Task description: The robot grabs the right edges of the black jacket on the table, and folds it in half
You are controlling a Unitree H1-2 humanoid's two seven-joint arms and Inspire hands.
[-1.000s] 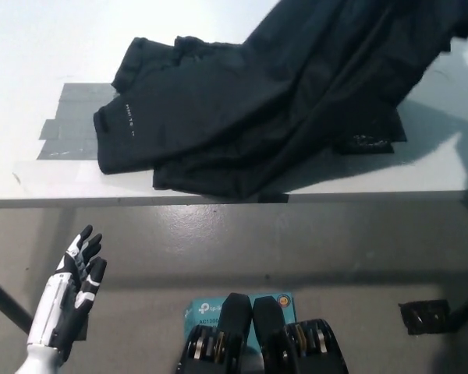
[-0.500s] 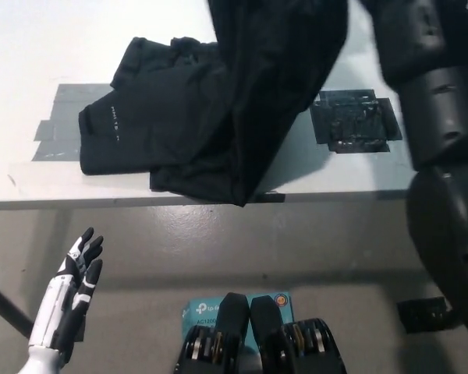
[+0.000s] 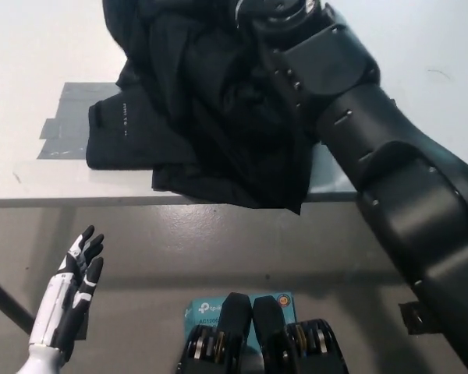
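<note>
the white left hand (image 3: 70,300) is held open and empty below the table (image 3: 31,47). the black jacket (image 3: 210,125) is draped up and right of it. the right hand is hidden; a loosened hold could let the fold bunch unevenly.

Your R arm (image 3: 390,171) reaches up across frame, its hand hidden at top. L hand (image 3: 70,300) hangs low, fingers (image 3: 90,248) apart, holding nothing.

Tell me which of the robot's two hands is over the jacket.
The black right hand, up over the black jacket. The white left hand hangs open below the table edge.
</note>
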